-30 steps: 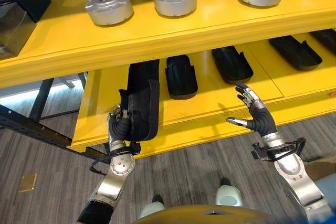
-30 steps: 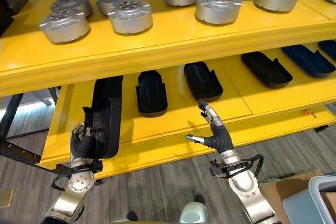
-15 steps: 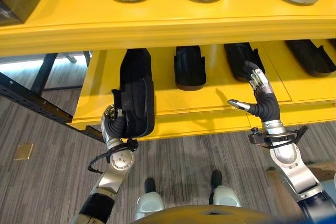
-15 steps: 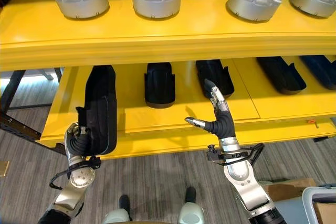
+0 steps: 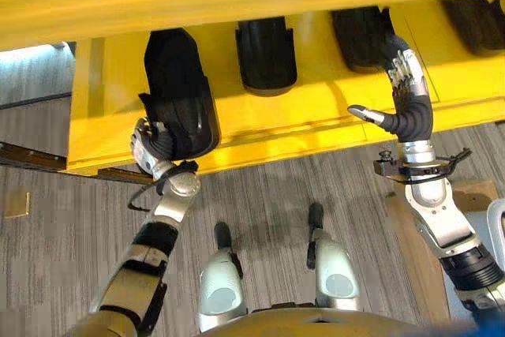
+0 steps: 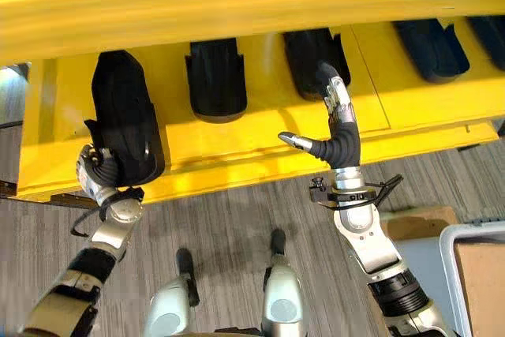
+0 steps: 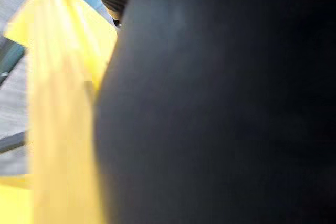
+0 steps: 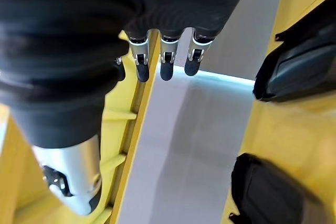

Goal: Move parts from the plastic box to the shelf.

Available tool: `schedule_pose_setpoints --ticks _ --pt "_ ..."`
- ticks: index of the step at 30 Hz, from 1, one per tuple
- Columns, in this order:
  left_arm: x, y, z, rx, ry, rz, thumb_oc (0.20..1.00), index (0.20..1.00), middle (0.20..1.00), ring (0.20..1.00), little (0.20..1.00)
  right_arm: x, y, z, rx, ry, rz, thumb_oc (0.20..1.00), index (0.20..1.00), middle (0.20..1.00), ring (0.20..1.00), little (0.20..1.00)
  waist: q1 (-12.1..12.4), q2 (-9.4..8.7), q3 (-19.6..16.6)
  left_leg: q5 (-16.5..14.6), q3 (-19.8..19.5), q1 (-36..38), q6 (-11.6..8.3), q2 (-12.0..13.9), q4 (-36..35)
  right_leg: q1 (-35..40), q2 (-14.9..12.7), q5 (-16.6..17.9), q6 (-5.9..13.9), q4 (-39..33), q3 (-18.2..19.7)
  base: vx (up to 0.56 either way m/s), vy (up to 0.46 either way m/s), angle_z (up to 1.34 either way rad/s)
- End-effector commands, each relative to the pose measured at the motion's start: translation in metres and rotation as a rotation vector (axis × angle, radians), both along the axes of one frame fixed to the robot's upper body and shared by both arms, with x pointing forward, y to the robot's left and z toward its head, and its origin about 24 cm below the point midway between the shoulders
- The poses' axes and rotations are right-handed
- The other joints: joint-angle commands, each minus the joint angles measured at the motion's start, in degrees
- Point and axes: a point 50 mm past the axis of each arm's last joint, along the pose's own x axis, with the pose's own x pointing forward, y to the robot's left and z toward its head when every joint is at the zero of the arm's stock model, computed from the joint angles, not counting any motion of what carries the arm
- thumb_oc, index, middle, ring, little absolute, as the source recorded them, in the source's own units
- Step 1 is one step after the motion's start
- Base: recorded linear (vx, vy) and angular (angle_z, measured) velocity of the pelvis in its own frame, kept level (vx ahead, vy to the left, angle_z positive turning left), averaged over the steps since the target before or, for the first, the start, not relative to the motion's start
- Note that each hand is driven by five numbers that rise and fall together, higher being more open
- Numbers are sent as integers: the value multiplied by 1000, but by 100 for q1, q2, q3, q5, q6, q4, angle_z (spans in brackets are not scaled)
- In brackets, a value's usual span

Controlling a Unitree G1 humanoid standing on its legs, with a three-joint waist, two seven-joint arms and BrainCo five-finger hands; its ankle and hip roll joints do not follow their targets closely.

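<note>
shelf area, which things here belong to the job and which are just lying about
Part of the job:
- black part gripped by the left hand
- lower yellow shelf under it
- black parts already on that shelf
- open right hand

Just lying about:
- cardboard on the floor
- grey carpet floor

Silver-grey arms, dark ribbed wrist covers, silver dark-tipped fingers (image 6: 338,99).

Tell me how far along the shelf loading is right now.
Done: several black parts already lie on the yellow shelf. In hand: the left hand grips another black part, still being lowered over the shelf's left end. Left: releasing it. The right hand is open, holding nothing.
</note>
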Motion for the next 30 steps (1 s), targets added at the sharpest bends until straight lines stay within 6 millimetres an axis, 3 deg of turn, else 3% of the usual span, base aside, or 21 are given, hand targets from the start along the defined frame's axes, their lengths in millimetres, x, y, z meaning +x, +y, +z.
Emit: schedule_pose_setpoints --ticks 1,13,30 --pt "10 20 32 131 -85 71 200 200 200 200 200 -7 -8 24 5 -131 -20 1000 1000 1000 1000 1000 -119 -24 -141 233 84 -535 148 52 485 62 159 -835 -99 874 196 -137 132 -23" --pt "24 70 83 377 43 241 200 200 200 200 200 1 -17 49 -86 -187 -38 1000 1000 1000 1000 1000 -457 49 189 111 256 -964 147 9 849 -654 88 -913 -105 1383 460 -52 100 -10" --pt "2 116 88 357 165 431 200 200 200 200 200 2 -25 60 -126 -207 -100 1000 1000 1000 1000 1000 -458 30 361 -113 364 -1253 276 -104 1154 -1048 -106 -768 17 1477 455 -14 90 1"
